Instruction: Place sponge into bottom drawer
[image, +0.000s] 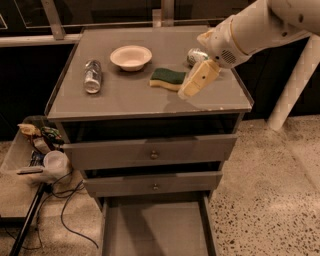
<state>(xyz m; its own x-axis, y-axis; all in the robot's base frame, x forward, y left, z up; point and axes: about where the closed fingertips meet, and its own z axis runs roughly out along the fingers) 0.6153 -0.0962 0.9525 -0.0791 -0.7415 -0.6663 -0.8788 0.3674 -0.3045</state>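
Note:
The sponge, dark green on top with a pale yellow body, lies flat on the grey cabinet top, right of centre. My gripper hangs just right of the sponge, its cream-coloured end close to the sponge's right edge and well above the surface. The white arm reaches in from the upper right. The bottom drawer is pulled out at the foot of the cabinet, and its flat grey floor is bare.
A white bowl and a silver can lying on its side are on the cabinet top to the left. Another can lies behind my arm. Two upper drawers with knobs are shut. A clutter tray and cables sit on the floor at left.

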